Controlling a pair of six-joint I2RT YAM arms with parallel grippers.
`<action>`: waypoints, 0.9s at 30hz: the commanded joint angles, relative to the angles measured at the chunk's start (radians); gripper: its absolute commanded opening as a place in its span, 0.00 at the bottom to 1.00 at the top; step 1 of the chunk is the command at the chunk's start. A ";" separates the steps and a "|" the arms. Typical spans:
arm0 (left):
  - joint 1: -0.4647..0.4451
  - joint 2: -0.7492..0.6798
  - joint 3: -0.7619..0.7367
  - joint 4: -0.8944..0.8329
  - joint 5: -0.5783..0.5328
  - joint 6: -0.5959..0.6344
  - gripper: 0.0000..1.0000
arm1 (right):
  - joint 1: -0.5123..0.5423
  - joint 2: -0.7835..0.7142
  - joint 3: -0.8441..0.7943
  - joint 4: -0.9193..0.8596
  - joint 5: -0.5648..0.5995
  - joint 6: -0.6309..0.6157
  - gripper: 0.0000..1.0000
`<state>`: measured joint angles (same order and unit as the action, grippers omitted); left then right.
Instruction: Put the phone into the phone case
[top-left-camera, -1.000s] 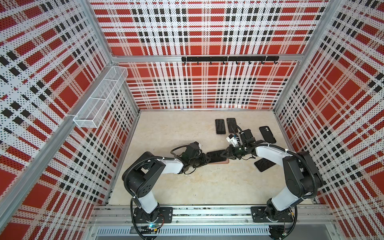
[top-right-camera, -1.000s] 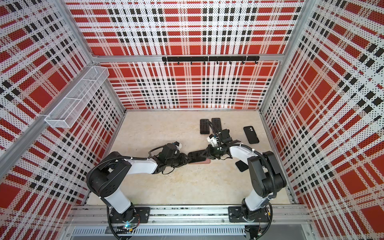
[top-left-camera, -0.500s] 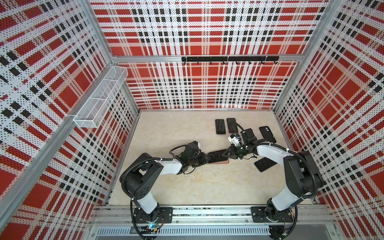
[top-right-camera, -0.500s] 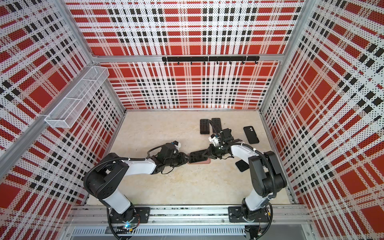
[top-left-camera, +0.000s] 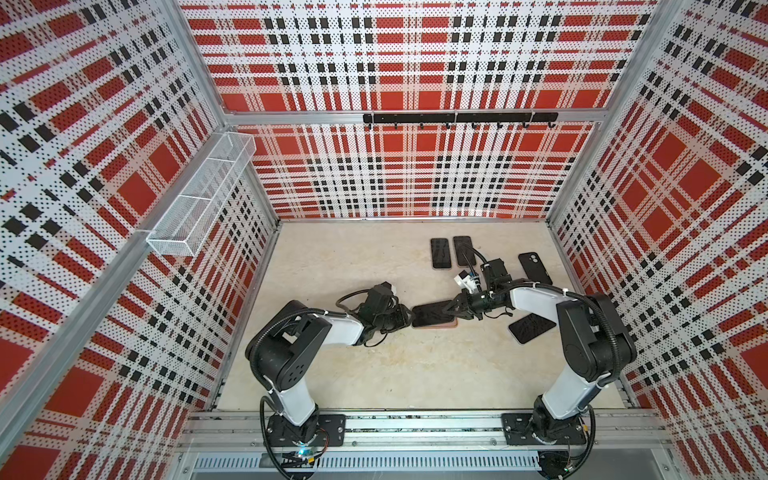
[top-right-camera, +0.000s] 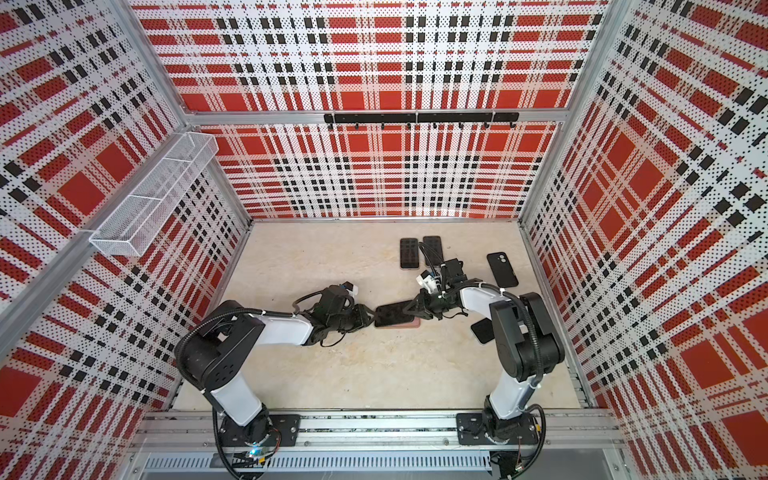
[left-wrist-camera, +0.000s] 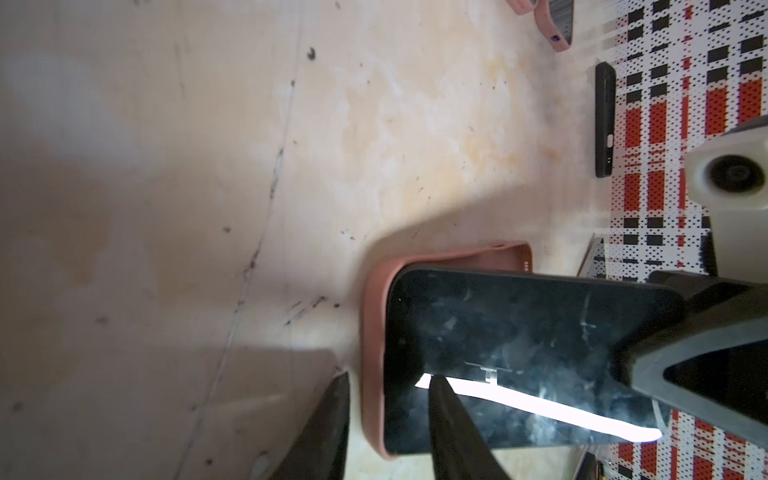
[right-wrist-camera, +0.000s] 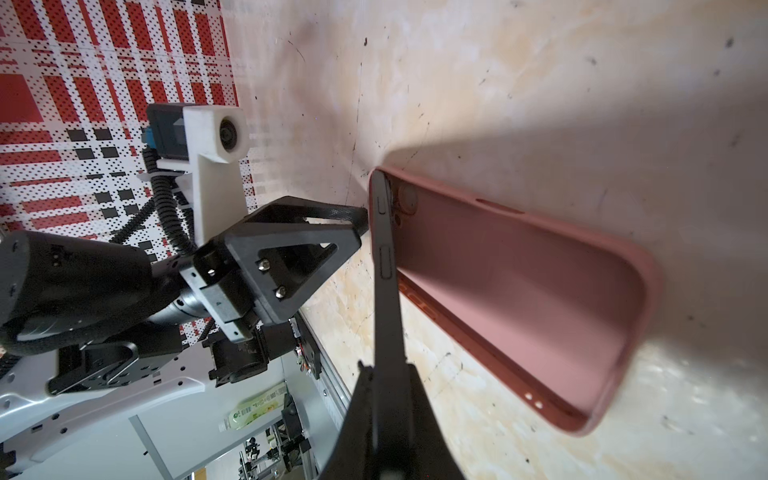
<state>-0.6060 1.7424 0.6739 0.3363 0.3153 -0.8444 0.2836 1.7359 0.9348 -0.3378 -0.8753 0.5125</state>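
We count five dark phone-shaped slabs and one open pink case. The phone (top-left-camera: 432, 313) that matters sits mid-table, tilted. Its end toward the left arm is down in the phone case (left-wrist-camera: 372, 353). Its other end is raised and pinched between the closed fingers of the right gripper (right-wrist-camera: 384, 374). The left gripper (top-left-camera: 409, 318) holds nothing: its jaws stand partly apart, one finger outside the case's end rim and one over the screen.

A back pair of phones (top-left-camera: 440, 253) lies side by side near the rear wall. A black slab with a camera window (top-left-camera: 535, 268) lies to their right, and a last dark phone (top-left-camera: 532, 327) lies beside the right arm.

We see two arms, both mounted on one metal rail (top-left-camera: 415, 428) at the front. The table (top-left-camera: 374, 374) is beige, mottled and scuffed. Three walls of red, black and white plaid panel (top-left-camera: 415, 174), perforated all over, surround it. One wire basket (top-left-camera: 199, 203) hangs on the left wall and one black hook rail (top-left-camera: 457, 118) on the back.
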 joint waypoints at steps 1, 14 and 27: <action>0.005 0.025 0.022 0.025 0.016 0.025 0.35 | 0.004 0.054 -0.002 -0.036 0.076 -0.030 0.13; -0.015 0.075 0.114 -0.147 -0.083 0.136 0.32 | 0.005 0.091 0.100 -0.185 0.162 -0.099 0.32; -0.035 0.123 0.159 -0.233 -0.142 0.177 0.29 | 0.005 0.062 0.188 -0.375 0.311 -0.168 0.39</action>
<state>-0.6334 1.8252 0.8387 0.1921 0.2020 -0.6903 0.2813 1.8214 1.0966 -0.6415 -0.6178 0.3866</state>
